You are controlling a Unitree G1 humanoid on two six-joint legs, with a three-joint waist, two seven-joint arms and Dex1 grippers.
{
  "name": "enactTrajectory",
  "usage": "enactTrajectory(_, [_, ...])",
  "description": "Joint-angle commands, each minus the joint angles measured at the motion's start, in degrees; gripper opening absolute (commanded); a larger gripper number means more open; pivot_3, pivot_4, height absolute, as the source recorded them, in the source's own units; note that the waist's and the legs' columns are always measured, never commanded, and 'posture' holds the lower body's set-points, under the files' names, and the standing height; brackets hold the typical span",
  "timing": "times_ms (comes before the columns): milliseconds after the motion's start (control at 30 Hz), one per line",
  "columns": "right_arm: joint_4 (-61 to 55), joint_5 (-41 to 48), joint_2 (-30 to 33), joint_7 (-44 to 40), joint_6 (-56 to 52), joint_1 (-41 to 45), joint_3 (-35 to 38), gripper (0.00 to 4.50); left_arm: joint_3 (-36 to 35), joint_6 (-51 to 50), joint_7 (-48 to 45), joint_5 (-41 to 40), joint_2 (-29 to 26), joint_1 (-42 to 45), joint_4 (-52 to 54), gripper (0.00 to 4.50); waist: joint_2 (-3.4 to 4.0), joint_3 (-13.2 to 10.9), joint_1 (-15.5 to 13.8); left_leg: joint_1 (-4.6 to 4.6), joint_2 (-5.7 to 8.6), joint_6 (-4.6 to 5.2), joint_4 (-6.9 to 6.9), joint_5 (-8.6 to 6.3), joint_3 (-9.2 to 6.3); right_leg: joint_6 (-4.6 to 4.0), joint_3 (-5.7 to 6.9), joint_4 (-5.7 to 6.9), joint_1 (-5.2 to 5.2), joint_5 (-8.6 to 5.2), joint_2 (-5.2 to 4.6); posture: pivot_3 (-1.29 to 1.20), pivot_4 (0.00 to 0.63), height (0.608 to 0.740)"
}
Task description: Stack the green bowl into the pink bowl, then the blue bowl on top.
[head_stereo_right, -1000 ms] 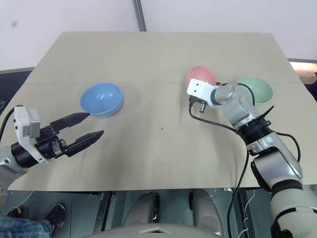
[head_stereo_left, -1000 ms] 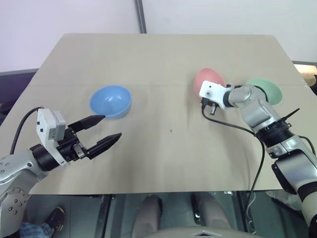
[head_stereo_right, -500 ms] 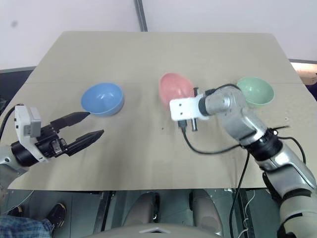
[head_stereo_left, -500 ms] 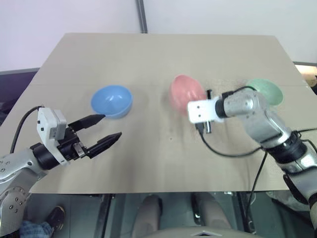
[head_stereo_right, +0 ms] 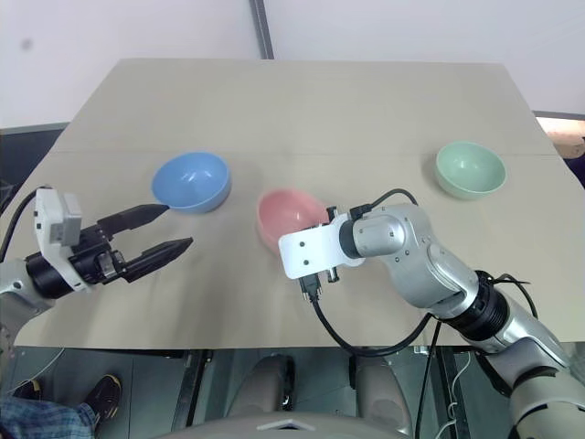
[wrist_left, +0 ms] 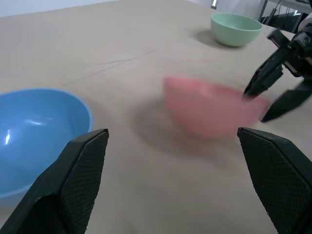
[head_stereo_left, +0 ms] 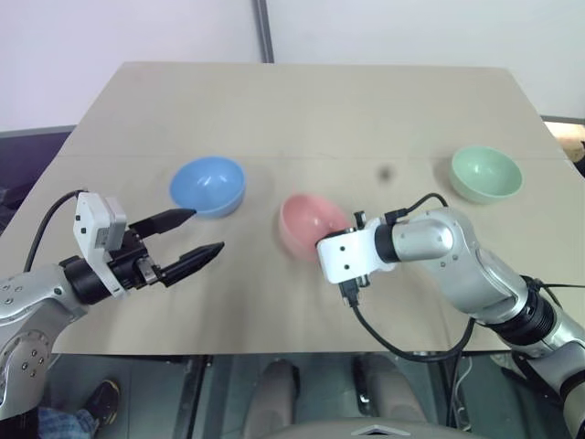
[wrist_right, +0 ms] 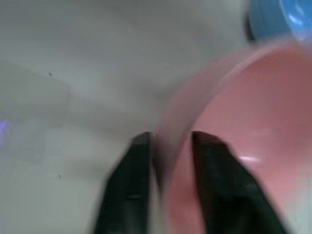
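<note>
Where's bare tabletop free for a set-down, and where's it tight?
Free: the far strip of the beige table beyond all bowls, and the stretch between the glossy salmon-pink bowl and the pale mint-green bowl. Tight: near-centre, where the sky-blue bowl, pink bowl and both hands crowd.

The table (head_stereo_left: 302,101) (tan) carries the blue bowl (head_stereo_left: 207,186) and green bowl (head_stereo_left: 485,174).

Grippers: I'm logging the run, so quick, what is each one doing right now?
Left gripper: open, holding nothing.
Right gripper: fingers astride the pink bowl rim, gripping it.
</note>
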State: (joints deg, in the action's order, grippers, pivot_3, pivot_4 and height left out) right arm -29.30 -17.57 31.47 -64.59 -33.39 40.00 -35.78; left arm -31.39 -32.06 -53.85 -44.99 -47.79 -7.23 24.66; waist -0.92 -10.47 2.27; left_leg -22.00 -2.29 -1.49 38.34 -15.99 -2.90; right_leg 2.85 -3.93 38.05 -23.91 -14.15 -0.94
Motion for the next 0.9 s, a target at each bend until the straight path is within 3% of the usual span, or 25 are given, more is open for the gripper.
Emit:
enactTrajectory(33, [-1.83,-0.07,0.06,0.22,-0.61,0.32,0.55,3.09,0.03,0.97,-0.73,0.22,-0.71,0.87,0.1,4.5,0.0,0.0,0.05,0.0,0.0,0.0,0.0,0.0,-0.01,0.0,0.0,0.0,0.0,0.0,0.01,0.0,0.15,0.74])
enactTrajectory(300, [-3.42,11.55,0.85,-5.56,-11.71,3.1,9.26,3.09,0.54,1.48,-0.91,1.03,-0.2,1.66,-0.41,4.5,0.0,0.0,0.09,0.0,-0.01,0.0,-0.01,0.0,0.0,0.0,0.0,0.0,0.0,0.0,0.0,0.0,0.15,0.74])
enactTrajectory(433, [-1.3,23.96,2.44,-9.21,-20.5,3.68,20.88,3.09,-0.04,1.64,-0.76,1.23,-0.09,1.51,-0.56,4.5,0.0,0.0,-0.01,0.0,-0.01,0.01,-0.01,0.0,-0.03,0.0,0.02,-0.01,0.01,0.0,0.0,0.0,0.15,0.74])
enactTrajectory(567, [4.41,31.8,4.05,-7.17,-29.14,4.85,31.23,3.09,-0.77,1.65,-0.67,1.32,0.06,0.59,-0.4,4.5,0.0,0.0,-0.03,0.0,0.02,0.01,-0.01,0.0,0.0,0.0,0.01,-0.05,0.05,0.0,-0.03,0.0,0.15,0.74])
enactTrajectory(700, [11.21,41.72,3.56,-6.54,-25.67,-0.09,49.0,3.09,-1.67,1.8,0.01,1.47,0.31,-0.07,-0.22,4.5,0.01,-0.01,-0.13,0.0,-0.01,0.01,-0.06,-0.01,-0.03,-0.01,0.03,-0.04,0.05,0.0,0.03,0.0,0.15,0.74])
enactTrajectory(900, [18.34,45.28,9.85,-8.76,-13.48,-11.36,57.98,3.09,-3.21,1.51,0.26,1.17,-0.03,-0.32,-0.8,4.5,0.03,-0.02,-0.25,-0.05,0.03,0.04,-0.06,-0.03,0.04,0.0,0.0,-0.14,0.07,0.0,-0.04,0.0,0.15,0.74])
